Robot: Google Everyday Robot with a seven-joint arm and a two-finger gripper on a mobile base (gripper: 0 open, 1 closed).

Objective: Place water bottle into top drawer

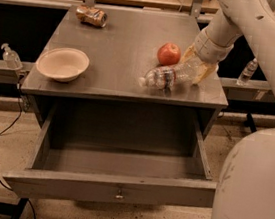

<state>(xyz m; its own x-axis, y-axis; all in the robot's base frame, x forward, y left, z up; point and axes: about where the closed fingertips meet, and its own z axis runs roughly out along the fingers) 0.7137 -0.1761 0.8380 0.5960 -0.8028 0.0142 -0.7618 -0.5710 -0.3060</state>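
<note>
The water bottle [168, 77] is clear with a white cap and a red-and-blue label. It lies tilted near the front right of the cabinet top [121, 44], cap pointing left, just in front of a red apple [169, 53]. My gripper [197, 67] is closing around the bottle's base end, not yet lifting it. The top drawer [112, 189] is pulled fully open below the cabinet top. Its inside is bare, with a small metal knob [119, 195] on its front.
A cream bowl [63, 63] sits at the front left of the cabinet top and a crushed can [91, 15] at the back left. A pump-top bottle [10, 57] stands on the left ledge and a small upright bottle [247, 71] on the right. My arm and base fill the right side.
</note>
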